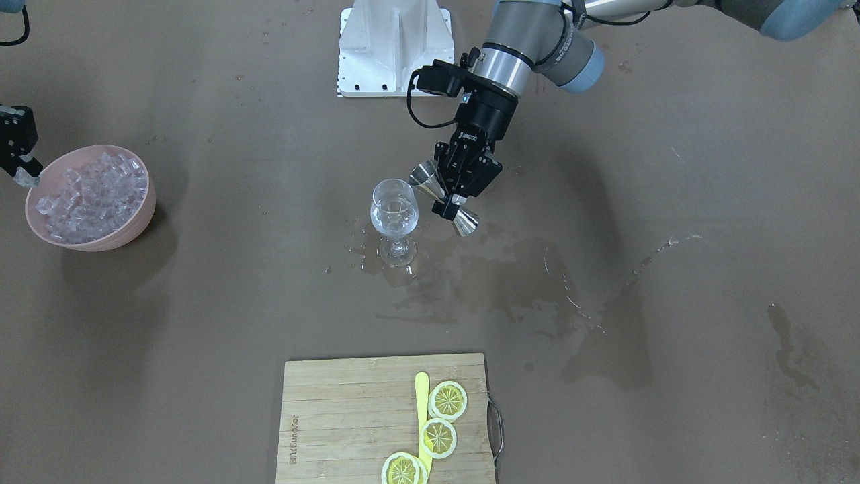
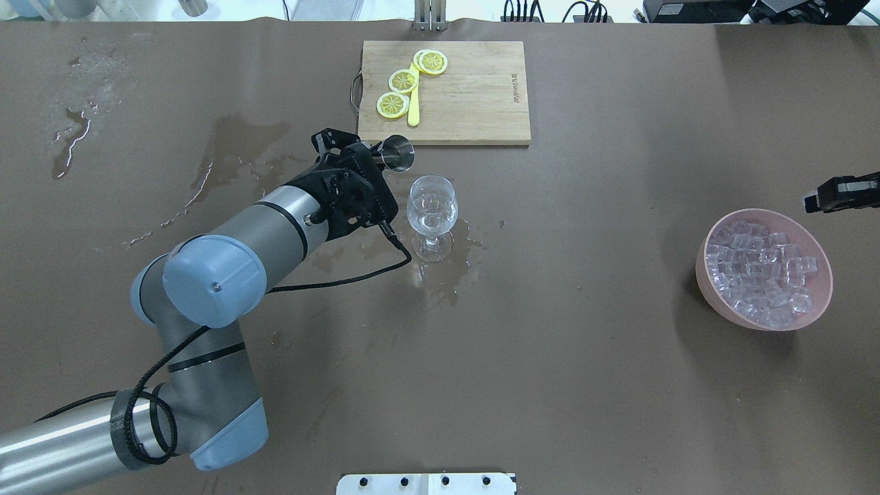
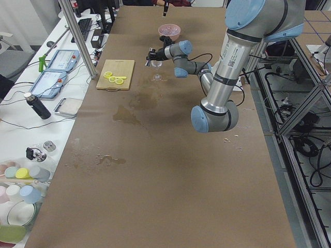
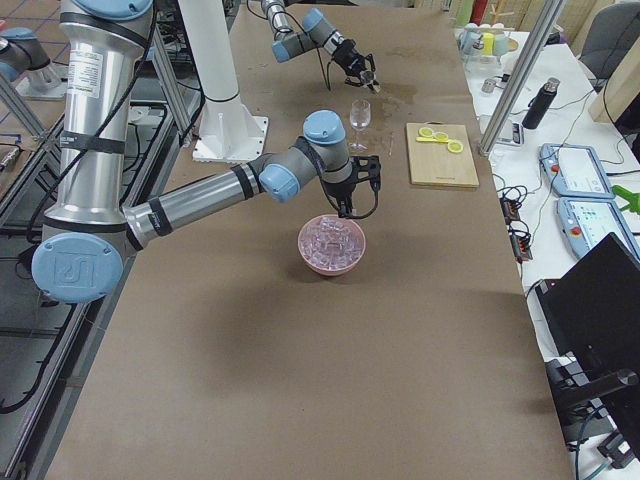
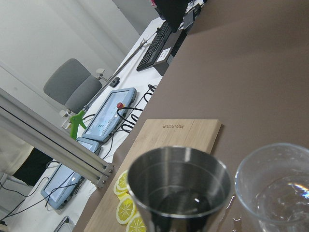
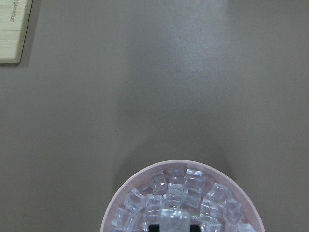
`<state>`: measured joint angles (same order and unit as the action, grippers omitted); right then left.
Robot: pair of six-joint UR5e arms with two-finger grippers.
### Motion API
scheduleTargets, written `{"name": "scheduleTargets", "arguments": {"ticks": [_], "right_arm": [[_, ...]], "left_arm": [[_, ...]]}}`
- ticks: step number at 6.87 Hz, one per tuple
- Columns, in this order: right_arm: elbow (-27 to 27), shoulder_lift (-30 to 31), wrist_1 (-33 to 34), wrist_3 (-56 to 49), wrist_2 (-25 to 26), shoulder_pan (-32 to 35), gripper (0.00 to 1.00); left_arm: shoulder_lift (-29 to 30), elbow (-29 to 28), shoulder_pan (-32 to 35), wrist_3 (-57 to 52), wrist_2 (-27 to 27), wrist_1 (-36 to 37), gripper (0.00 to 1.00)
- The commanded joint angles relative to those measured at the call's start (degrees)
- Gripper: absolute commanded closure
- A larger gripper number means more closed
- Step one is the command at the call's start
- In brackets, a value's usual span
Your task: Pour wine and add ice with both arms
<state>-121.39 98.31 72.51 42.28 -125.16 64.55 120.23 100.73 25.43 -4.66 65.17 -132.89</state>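
My left gripper [image 1: 449, 199] is shut on a steel jigger [image 1: 424, 176], tilted with its mouth beside the rim of the wine glass [image 1: 394, 212]. The glass stands upright mid-table with clear wine [image 2: 431, 218] in it. In the left wrist view the jigger [image 5: 178, 188] is close to the glass [image 5: 280, 188]. A pink bowl [image 2: 708, 275] holds a heap of ice [image 2: 763, 271]. My right gripper [image 1: 27, 176] hangs over the bowl's edge, shut on one ice cube [image 6: 174, 221].
A wooden cutting board [image 2: 474, 103] with lemon slices [image 2: 403, 80] and a yellow stick lies beyond the glass. Wet patches [image 1: 510, 269] spread around the glass and to the robot's left. The white base block [image 1: 395, 50] sits at the robot's edge.
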Motion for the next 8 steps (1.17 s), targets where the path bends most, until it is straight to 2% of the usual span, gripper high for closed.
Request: {"name": "scheduleTargets", "arguments": {"ticks": [1, 5, 8], "right_arm": [[0.19, -0.31, 0.0, -0.09, 0.0, -0.04, 0.81], [0.28, -0.31, 0.0, -0.09, 0.0, -0.04, 0.81], [0.36, -0.48, 0.0, -0.09, 0.17, -0.04, 0.81]], "left_arm": [[1.32, -2.55, -0.11, -0.26, -1.7, 0.62, 1.0], [1.33, -2.64, -0.38, -5.44, -4.52, 0.97, 1.0], [2.2, -2.47, -2.65, -5.8, -9.43, 4.13, 1.0]]}}
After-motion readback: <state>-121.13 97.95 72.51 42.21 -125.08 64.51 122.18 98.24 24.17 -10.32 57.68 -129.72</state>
